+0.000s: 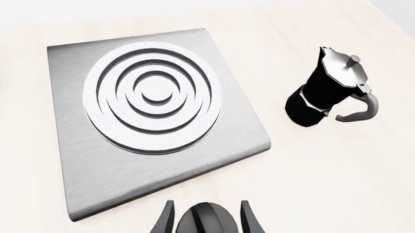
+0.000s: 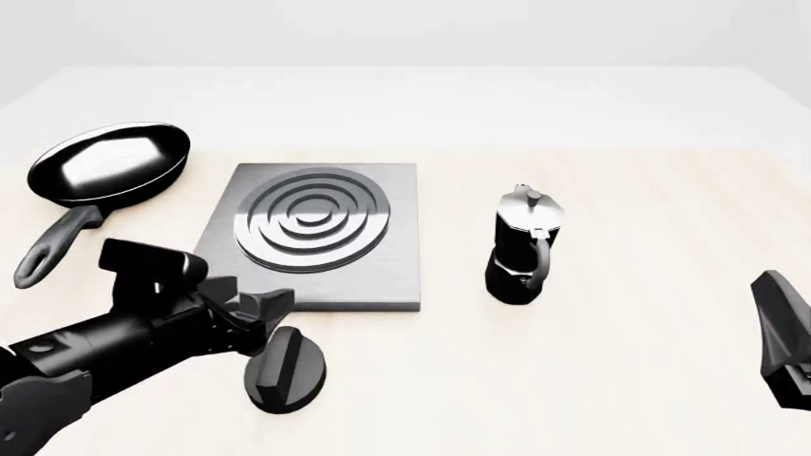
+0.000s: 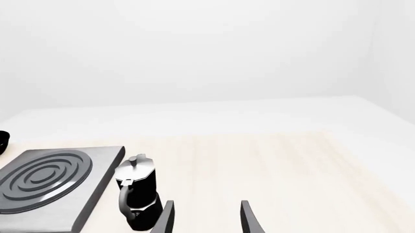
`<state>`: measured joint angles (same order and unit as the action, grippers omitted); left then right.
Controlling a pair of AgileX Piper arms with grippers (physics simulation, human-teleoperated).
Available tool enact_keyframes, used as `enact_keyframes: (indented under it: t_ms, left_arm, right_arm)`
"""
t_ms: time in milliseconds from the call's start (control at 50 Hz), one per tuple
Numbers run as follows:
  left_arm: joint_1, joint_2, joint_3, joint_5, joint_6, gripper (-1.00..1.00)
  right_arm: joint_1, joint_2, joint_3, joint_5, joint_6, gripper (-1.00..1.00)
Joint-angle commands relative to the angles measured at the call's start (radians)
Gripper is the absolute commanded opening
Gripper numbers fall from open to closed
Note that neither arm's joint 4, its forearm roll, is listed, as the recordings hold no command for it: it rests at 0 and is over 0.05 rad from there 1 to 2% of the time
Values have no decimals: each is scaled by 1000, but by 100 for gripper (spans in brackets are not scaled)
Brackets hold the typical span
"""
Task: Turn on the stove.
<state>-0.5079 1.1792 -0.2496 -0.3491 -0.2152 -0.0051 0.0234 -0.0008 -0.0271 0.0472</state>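
Observation:
The stove (image 2: pixel 317 237) is a flat grey metal slab with a raised ring burner, left of the table's centre. It also shows in the left wrist view (image 1: pixel 152 116) and the right wrist view (image 3: pixel 48 182). A small black round knob (image 2: pixel 285 370) with a ridge lies just in front of the stove's near edge. My left gripper (image 2: pixel 266 325) is right over it. In the left wrist view the gripper (image 1: pixel 207 203) is open, with the knob (image 1: pixel 207 221) between its fingers and small gaps on both sides. My right gripper (image 3: pixel 206 213) is open and empty at the far right (image 2: pixel 783 332).
A black frying pan (image 2: pixel 112 163) lies left of the stove with its handle toward me. A black and silver moka pot (image 2: pixel 522 249) stands upright to the right of the stove; it also shows in the left wrist view (image 1: pixel 331 87) and the right wrist view (image 3: pixel 137 194).

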Motion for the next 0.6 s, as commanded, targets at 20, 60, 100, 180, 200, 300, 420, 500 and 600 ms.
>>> enact_keyframes:
  t_ms: [20,60,100,180,200,300,420,500,600]
  left_arm:
    - [1,69,5,-32,-29,100]
    - [-5,86,7,-39,-40,100]
    - [-3,88,9,-42,-40,100]
    - [-5,105,10,-51,-53,100]
    - [-3,113,10,-56,-53,100]
    - [-1,171,20,-99,-81,100]
    - [-2,205,24,-124,-97,100]
    - [-2,240,27,-149,-107,100]
    - [-2,279,28,-177,-124,100]
  right_arm:
    - [3,3,0,-1,5,100]
    - [2,2,0,-1,5,100]
    - [3,4,0,-3,5,100]
    - [2,0,0,0,5,100]
    - [2,-1,0,0,5,100]
    - [4,-1,0,1,6,100]
    - [4,-4,0,3,6,100]
    - [4,-4,0,3,6,100]
    - [5,0,0,1,6,100]
